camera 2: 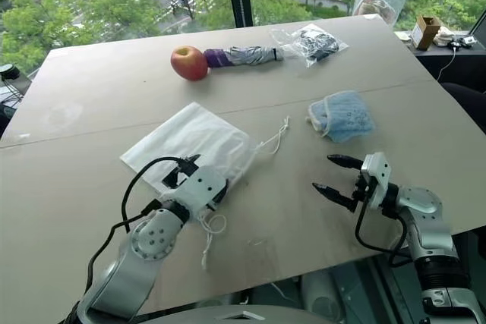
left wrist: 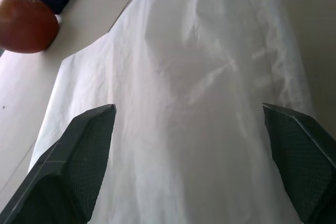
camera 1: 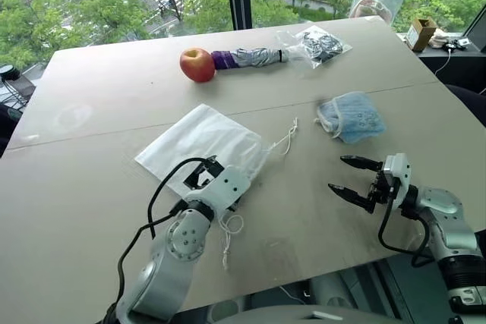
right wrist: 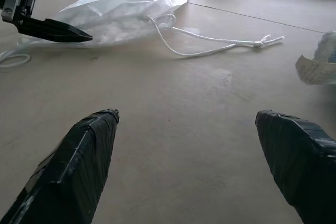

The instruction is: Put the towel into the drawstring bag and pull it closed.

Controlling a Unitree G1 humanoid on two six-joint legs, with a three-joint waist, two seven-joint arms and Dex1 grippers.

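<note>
In the left eye view the bag (camera 1: 203,140) lies flat on the table (camera 1: 91,111) at the centre of the frame, its mouth toward the lower right, one cord (camera 1: 285,139) trailing right of it and another looping toward the lower edge. The left pincer (camera 1: 199,175) sits over the bag's lower edge, fingers spread, with nothing between them. The towel (camera 1: 351,117) lies right of centre, well apart from the bag, just above the right pincer (camera 1: 351,177), which hangs in the lower right with its fingers spread and empty, tips pointing left. In the upper part of the frame an apple (camera 1: 197,64) touches the end of a folded umbrella (camera 1: 247,58), and a clear zip bag (camera 1: 320,43) with dark contents lies just right of that. The right eye view gives the same layout: the towel between the right pincer and the zip bag, the white bag under the left pincer. In the left wrist view the two black fingers (left wrist: 79,166) stand wide apart at the lower corners with the bag's white fabric spreading between and beyond them; the apple and the umbrella's purple end sit in the upper left corner. In the right wrist view the fingers (right wrist: 79,171) are spread over bare table; the bag lies in the upper left with its knotted cord running right across the frame, the left pincer's black fingers are at its left end, and a bit of the towel with its label is at the right edge.
</note>
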